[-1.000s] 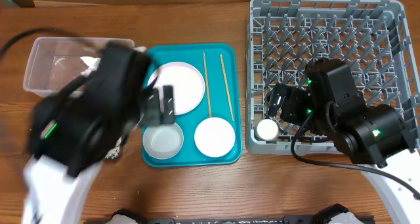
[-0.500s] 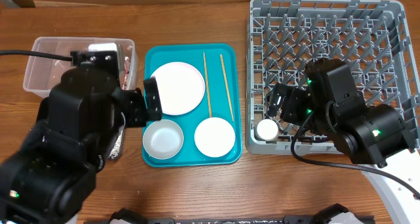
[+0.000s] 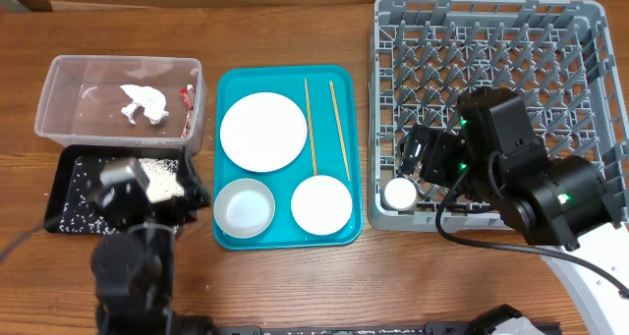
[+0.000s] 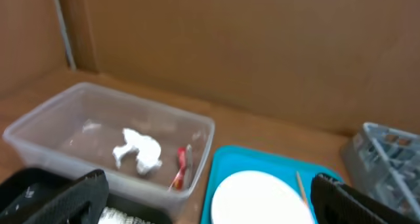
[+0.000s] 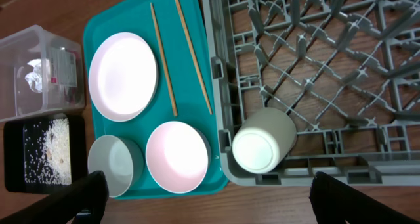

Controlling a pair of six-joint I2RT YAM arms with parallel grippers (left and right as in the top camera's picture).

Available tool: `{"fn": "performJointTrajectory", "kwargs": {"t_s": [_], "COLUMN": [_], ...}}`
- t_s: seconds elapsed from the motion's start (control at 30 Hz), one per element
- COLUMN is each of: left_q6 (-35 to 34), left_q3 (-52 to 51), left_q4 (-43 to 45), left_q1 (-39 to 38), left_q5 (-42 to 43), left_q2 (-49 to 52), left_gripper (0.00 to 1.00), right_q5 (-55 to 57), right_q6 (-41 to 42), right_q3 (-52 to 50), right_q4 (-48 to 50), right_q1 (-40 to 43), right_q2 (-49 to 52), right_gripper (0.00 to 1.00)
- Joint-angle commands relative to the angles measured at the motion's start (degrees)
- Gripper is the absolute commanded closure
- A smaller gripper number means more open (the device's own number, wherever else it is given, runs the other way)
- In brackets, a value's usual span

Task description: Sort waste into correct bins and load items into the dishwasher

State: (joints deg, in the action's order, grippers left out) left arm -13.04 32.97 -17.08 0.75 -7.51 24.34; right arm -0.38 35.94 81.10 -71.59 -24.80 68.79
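Because the cup (image 5: 262, 142) stands upside down in the 7 o'clock corner of the dish rack (image 3: 491, 1), not seated on the pegs, it may tip out of place if the right arm (image 3: 521, 178) brushes it while leaving. The bigger risks sit on the teal tray (image 3: 228, 89). The chopsticks (image 3: 311, 129) are thin and lie flat at its 1 o'clock side, so a pinch could skid off them or lift only one. The plate (image 3: 262, 131) also lies flat at 11 o'clock, with little edge to catch, and the two bowls (image 3: 244, 205) (image 3: 321, 204) at 7 and 5 o'clock are smooth-rimmed and likely to slip. If both arms reach for the tray at once, they could collide.

The waste looks sorted: the napkin (image 3: 142, 101) and red wrapper (image 3: 185, 94) lie in the clear tub (image 3: 59, 119) at the desk's (image 3: 295, 286) 10 o'clock, and the rice (image 3: 157, 178) lies in the black tray (image 3: 69, 178) at 8 o'clock. The left arm (image 3: 133, 256) is blurred just beside that tray and a careless swing could scatter grains.

The left arm is drawn in low at 7 o'clock, the left claw (image 4: 209, 178) spread wide with nothing in it. The right arm is folded over the rack, and the right claw (image 5: 207, 194) is likewise wide apart and empty, looking down at the cup.
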Motion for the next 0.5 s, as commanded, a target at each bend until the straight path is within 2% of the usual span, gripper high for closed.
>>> {"fn": "performJointTrajectory", "kwargs": {"t_s": [0.0,0.1,0.2,0.27,0.47], "left_q6": [0.74,0.66,0.63,0.59,0.63], "left_q3": [-11.52,-21.42,-27.32,-32.76,-32.7], "left_q4": [6.45,10.36,11.02,15.1,13.42], "left_q1": [3.39,4.61,4.59,4.57,4.59], "left_q5": [2.73,1.88,1.57,1.75,1.4], "left_q2": [-9.81,-18.1,-22.58,-24.15,-24.09], "left_gripper": [0.0,0.0,0.0,0.0,0.0], "right_q5": [0.74,0.72,0.74,0.74,0.72], "right_q6": [-0.33,-0.33,-0.33,-0.33,-0.33], "right_q3": [0.66,0.66,0.66,0.66,0.66], "right_q4": [0.35,0.35,0.35,0.35,0.35], "right_q1": [0.04,0.07,0.04,0.04,0.04], "right_q2": [-0.31,-0.31,-0.31,-0.31,-0.31], "right_gripper": [0.0,0.0,0.0,0.0,0.0]}}
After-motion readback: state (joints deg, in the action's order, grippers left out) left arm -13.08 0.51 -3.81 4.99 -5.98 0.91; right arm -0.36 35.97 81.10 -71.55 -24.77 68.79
